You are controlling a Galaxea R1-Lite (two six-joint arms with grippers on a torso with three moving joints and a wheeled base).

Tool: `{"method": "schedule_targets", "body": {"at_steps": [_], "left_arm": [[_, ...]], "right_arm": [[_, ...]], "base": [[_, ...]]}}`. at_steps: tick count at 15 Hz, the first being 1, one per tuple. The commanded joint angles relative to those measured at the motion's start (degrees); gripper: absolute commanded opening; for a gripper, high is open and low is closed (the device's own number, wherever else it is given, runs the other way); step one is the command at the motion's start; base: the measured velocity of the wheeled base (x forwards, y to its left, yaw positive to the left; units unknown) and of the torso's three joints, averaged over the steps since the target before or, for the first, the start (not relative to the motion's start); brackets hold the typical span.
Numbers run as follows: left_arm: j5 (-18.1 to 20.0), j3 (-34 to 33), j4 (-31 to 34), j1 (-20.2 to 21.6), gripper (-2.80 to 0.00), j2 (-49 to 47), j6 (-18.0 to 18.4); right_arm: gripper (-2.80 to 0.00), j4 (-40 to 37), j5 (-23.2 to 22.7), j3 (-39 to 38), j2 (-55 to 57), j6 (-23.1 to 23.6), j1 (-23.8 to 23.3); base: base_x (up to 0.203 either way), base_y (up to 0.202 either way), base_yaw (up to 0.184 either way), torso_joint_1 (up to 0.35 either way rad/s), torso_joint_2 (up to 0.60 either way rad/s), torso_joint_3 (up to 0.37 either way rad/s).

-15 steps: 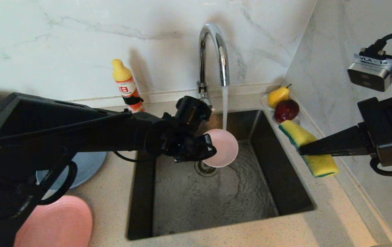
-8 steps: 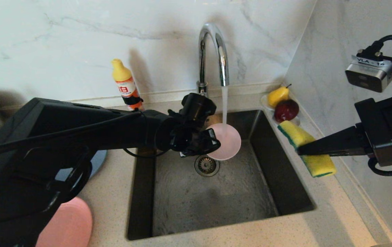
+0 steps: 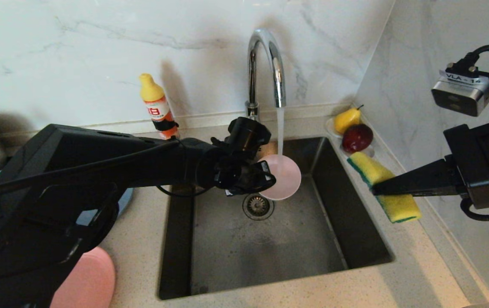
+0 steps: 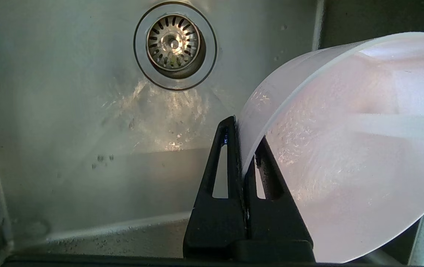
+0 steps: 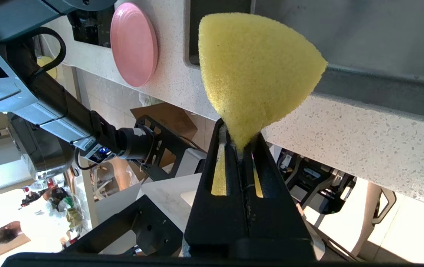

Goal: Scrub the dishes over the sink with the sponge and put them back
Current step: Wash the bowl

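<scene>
The sink (image 3: 334, 239) served as the landmark: water ran from the chrome tap (image 3: 266, 64) at its back edge straight down into the basin. The left gripper (image 3: 266, 177) reached out over the sink, just above and behind the drain strainer (image 3: 258, 206), its two fingers pinched tight on the rim of the small pale pink dish (image 3: 285, 177). That dish was held tilted on edge under the stream, so the water struck its inner face, and the left wrist view showed droplets across the dish (image 4: 345, 148) where the gripper (image 4: 244, 148) clamped it. The right gripper (image 3: 377, 188) hung over the sink's right-hand rim, fingers closed hard on the yellow sponge (image 3: 398, 205), which bulged out to both sides of the grip with its green layer showing along one edge. From the right wrist camera the sponge (image 5: 256, 74) fanned out beyond the closed gripper (image 5: 239, 146). A dish of fruit (image 3: 353, 128) sat at the sink's far right corner, a yellow-capped bottle (image 3: 157, 107) behind its left rim. The large salmon-pink plate (image 3: 86, 282) lay on the counter left of the sink's near corner, and the grey-blue plate (image 3: 127, 196) was mostly hidden by the left arm.
</scene>
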State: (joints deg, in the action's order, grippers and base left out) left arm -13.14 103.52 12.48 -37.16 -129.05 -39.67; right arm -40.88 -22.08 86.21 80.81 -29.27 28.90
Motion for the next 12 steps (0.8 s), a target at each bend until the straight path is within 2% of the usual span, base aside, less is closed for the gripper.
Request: {"method": "schedule_targets", "body": {"at_steps": [1,6,9,10,12], "left_arm": [[-0.13,-0.08,0.17,-0.02,-2.8,0.11,-0.32],[-0.2,-1.18,2.31,-0.03,-2.8,1.77,-0.25],[-1.37,-6.04,2.54,0.05,-2.8,8.1,0.88],[-4.15,-7.86,2.19,0.06,-2.8,10.42,1.43],[-12.66,-10.11,1.91,0.07,-2.8,14.56,2.83]], "right_arm": [[-2.8,-0.1,-0.15,-0.42,-0.38,-0.09,0.01],[-2.8,-0.17,-0.15,-0.61,-0.44,-0.09,0.01],[-2.8,0.0,-0.23,-1.49,-0.05,1.57,0.01],[-2.8,0.01,-0.24,-1.35,-0.13,2.02,0.19],[-2.8,0.01,-0.73,-1.22,0.14,2.02,0.62]], "base": [[0.0,0.0,0.0,0.0,0.0,0.0],[0.0,0.0,0.0,0.0,0.0,0.0],[0.0,0.0,0.0,0.0,0.0,0.0],[0.0,0.0,0.0,0.0,0.0,0.0],[0.0,0.0,0.0,0.0,0.0,0.0]]}}
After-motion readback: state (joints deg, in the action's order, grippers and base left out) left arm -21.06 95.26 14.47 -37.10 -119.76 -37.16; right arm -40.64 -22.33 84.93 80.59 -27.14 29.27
